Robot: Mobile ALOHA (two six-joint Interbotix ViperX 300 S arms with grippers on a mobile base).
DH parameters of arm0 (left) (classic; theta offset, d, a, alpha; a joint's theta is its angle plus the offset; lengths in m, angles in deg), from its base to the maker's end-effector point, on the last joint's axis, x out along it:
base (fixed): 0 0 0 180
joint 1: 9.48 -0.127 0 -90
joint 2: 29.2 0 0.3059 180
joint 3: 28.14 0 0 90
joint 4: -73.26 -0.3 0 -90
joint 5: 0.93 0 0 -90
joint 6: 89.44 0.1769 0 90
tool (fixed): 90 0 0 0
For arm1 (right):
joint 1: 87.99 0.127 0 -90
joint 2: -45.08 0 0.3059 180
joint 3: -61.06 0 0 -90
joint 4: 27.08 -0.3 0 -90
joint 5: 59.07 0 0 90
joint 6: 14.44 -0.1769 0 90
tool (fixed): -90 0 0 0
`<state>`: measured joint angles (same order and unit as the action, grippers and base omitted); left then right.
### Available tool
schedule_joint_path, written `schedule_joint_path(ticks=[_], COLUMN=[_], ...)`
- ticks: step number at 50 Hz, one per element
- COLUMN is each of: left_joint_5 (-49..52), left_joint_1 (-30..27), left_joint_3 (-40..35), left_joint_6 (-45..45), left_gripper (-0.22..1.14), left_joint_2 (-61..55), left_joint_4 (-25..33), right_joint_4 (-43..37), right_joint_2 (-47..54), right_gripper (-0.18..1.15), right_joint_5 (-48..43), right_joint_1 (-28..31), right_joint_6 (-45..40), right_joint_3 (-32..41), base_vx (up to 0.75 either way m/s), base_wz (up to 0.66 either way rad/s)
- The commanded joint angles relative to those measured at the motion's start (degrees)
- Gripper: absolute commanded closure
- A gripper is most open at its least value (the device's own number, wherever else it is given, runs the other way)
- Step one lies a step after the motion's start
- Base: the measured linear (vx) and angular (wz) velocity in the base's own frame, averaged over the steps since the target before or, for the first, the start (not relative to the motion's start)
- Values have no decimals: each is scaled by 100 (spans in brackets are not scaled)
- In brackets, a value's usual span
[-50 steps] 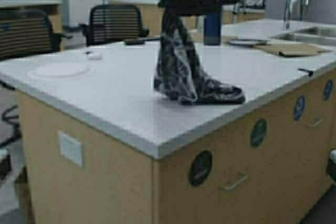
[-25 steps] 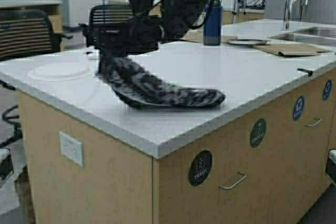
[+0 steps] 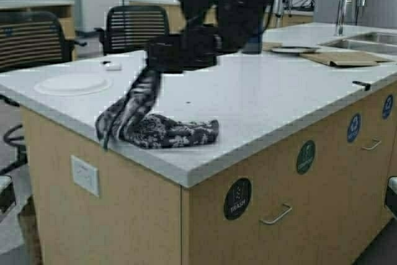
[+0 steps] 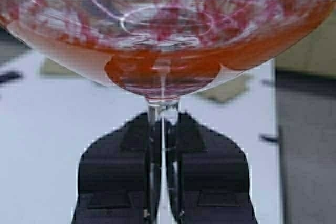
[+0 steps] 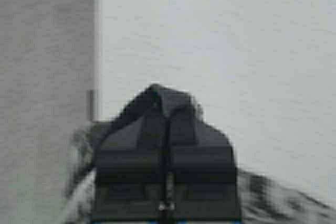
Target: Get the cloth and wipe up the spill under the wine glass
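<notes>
Wiping while the glass is held clear

Right claw (image 3: pixel 152 69) clamps the cloth (image 3: pixel 158 130), dragging it near the worktop (image 3: pixel 260 100) front edge; left claw (image 4: pixel 164 145) clamps the wine glass (image 4: pixel 163 40) stem, lifted aside.

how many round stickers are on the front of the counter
4 stickers on the cabinet front: one marked TRASH nearest the corner, the next to its right, then two blue ones farther right. More may lie out of view.
</notes>
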<state>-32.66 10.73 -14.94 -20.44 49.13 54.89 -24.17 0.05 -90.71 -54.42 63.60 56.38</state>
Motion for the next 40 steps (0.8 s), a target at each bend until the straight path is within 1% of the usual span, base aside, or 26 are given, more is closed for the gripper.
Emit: schedule_joint_path(ticks=[1,6,11,27,36,40], left_joint_5=[-360,-571,-853,-2479,-3331,-3560], left_joint_1=[26,26,26,26,26,18], left_joint_3=[-97,-97,-97,-211,-343,-457], left_joint_6=[-18,0,18,132,439,606], left_gripper=[79,79,79,79,79,79], left_joint_2=[-255,-606,-1011,-2707,-3428,-3700], left_joint_4=[0,0,-9,-9,-9,-9], right_joint_4=[-26,-26,-18,0,0,0], right_joint_2=[-387,-387,-387,-316,-325,-325], right_gripper=[91,91,91,91,91,91], right_joint_5=[-211,-281,-299,-316,-431,-527], right_joint_1=[-580,-914,-1063,-1081,-1081,-1081], right_joint_6=[35,44,53,193,193,193], right_joint_3=[-396,-642,-853,-1072,-1160,-1187], base_vx=[0,0,0,0,0,0], base_wz=[0,0,0,0,0,0])
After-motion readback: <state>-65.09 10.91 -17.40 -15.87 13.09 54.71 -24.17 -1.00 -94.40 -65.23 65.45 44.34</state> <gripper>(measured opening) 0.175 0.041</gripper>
